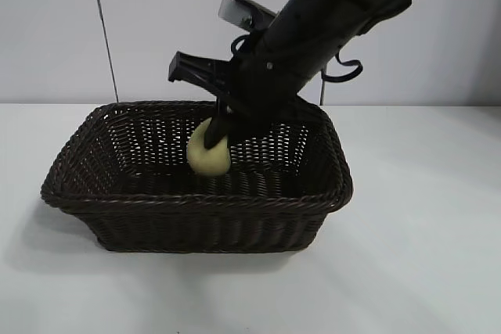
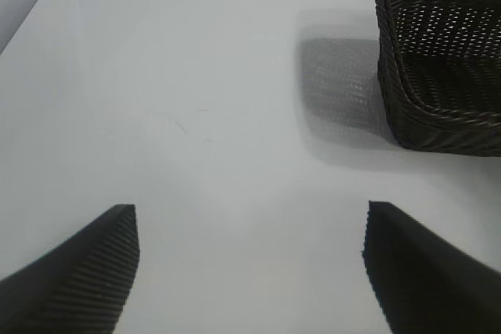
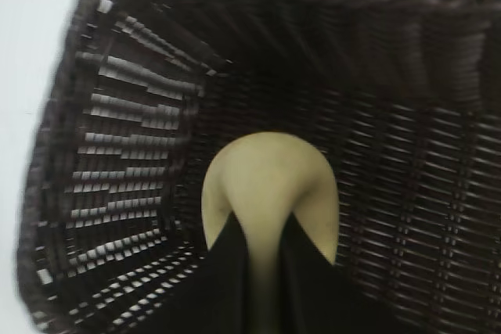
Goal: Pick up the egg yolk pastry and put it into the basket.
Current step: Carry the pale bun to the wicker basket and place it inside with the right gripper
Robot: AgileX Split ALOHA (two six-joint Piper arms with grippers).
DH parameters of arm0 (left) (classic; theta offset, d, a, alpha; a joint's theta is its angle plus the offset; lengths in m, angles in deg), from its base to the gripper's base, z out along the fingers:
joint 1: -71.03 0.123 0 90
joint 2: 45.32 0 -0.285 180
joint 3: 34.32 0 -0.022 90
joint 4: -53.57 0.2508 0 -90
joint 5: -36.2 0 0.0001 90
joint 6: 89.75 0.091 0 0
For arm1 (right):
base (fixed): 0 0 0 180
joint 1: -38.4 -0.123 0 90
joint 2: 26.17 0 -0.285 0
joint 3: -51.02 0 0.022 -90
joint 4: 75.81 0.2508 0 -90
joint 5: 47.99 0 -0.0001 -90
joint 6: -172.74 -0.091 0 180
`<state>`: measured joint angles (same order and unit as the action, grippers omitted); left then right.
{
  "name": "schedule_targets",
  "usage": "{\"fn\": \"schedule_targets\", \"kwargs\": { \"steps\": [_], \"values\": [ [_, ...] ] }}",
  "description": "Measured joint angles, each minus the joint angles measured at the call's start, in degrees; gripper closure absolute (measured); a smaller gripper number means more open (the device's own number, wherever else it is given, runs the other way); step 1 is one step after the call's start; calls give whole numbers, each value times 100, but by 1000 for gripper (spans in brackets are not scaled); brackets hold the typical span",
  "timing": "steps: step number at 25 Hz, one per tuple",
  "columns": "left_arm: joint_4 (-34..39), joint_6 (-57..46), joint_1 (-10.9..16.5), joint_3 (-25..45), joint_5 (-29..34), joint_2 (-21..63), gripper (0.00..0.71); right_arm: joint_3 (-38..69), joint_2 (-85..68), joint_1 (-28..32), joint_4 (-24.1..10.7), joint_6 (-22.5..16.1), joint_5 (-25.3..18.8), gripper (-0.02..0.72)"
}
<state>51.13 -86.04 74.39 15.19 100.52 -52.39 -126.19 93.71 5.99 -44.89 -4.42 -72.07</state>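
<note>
The dark brown woven basket [image 1: 196, 202] stands on the white table. My right arm reaches down into it from the upper right. The right gripper [image 1: 219, 132] is shut on the pale-yellow egg yolk pastry [image 1: 207, 158], which sits low inside the basket; whether it touches the floor I cannot tell. In the right wrist view the two black fingers pinch the pastry [image 3: 270, 174] at the right gripper [image 3: 262, 220], with the basket's wall [image 3: 141, 115] all around. My left gripper [image 2: 249, 209] hangs open over bare table, well away from the basket [image 2: 438, 84].
White table [image 1: 423, 232] stretches around the basket on all sides. A pale wall stands behind, with a thin dark cable [image 1: 106, 37] running down it at the back left. The left arm does not show in the exterior view.
</note>
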Motion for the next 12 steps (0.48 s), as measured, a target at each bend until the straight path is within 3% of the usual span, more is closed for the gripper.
{"fn": "schedule_targets", "kwargs": {
  "steps": [6, 12],
  "values": [
    [0, 0, 0, 0, 0, 0, 139, 0, 47, -7, 17, 0, 22, 542],
    [0, 0, 0, 0, 0, 0, 139, 0, 47, -7, 23, 0, -134, 225]
  ]
}}
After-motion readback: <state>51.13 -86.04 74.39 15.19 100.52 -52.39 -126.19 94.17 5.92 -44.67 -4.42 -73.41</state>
